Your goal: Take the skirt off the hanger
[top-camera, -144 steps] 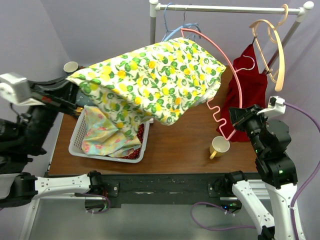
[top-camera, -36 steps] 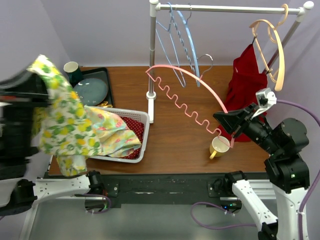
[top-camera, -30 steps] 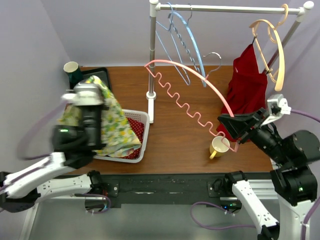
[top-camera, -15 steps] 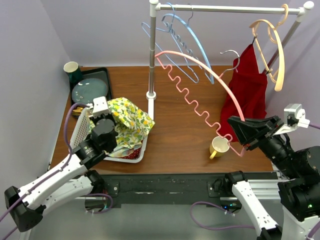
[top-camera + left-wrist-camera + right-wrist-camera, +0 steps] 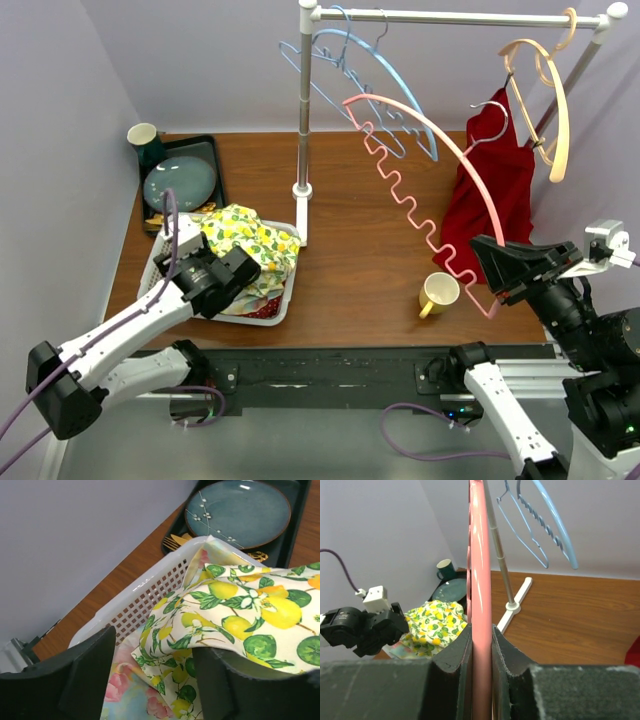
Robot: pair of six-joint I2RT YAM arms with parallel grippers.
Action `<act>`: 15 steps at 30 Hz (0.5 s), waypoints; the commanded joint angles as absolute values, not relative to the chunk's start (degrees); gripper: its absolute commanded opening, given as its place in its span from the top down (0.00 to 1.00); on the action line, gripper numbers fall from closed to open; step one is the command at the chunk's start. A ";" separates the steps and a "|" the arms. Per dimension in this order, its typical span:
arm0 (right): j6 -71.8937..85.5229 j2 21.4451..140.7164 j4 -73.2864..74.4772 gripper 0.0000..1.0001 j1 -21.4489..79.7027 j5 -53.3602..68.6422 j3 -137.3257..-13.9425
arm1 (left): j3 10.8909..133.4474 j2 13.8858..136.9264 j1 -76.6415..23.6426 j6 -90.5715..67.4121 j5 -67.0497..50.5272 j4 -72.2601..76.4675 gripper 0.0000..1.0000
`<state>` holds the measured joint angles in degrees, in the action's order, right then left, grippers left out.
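Loosely crumpled lemon-print skirt (image 5: 250, 238) in white basket (image 5: 150, 597), left jaws spread, right jaws clamped on pink hanger (image 5: 480, 580).

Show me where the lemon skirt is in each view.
Top external: skirt heaped in the basket, left of centre.
Left wrist: skirt fills the right half.
Right wrist: skirt lower left, left of the pink hanger.
Shared landmark: the blue plate, above the skirt in each.

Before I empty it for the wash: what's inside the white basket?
In the basket, the skirt lies on top, over a floral cloth; red fabric peeks out at the near edge. Anything beneath them is covered.
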<state>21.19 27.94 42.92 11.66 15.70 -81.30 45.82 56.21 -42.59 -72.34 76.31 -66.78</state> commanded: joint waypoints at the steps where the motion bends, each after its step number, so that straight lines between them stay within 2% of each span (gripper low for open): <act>1: 19.95 26.90 40.87 1.00 12.04 12.57 -83.32 | 54.48 57.39 -42.10 -75.17 82.08 -75.23 0.24; 2: 19.86 26.89 40.96 1.00 12.13 12.05 -83.23 | 58.06 57.91 -42.19 -73.41 83.05 -75.23 0.19; 7: 19.25 26.81 41.40 1.00 12.48 11.16 -83.67 | 69.68 57.92 -42.27 -55.58 80.69 -71.12 0.18; 8: 19.07 26.63 41.66 1.00 12.57 11.08 -83.67 | 70.92 56.70 -42.19 -51.20 79.29 -65.88 0.17; 12: 18.28 25.93 41.22 1.00 13.01 10.72 -82.27 | 66.63 51.25 -42.27 -21.35 73.23 -44.34 0.14; 15: 17.93 26.19 41.48 1.00 13.53 9.50 -82.44 | 65.39 47.82 -42.27 -15.93 66.20 -35.35 0.18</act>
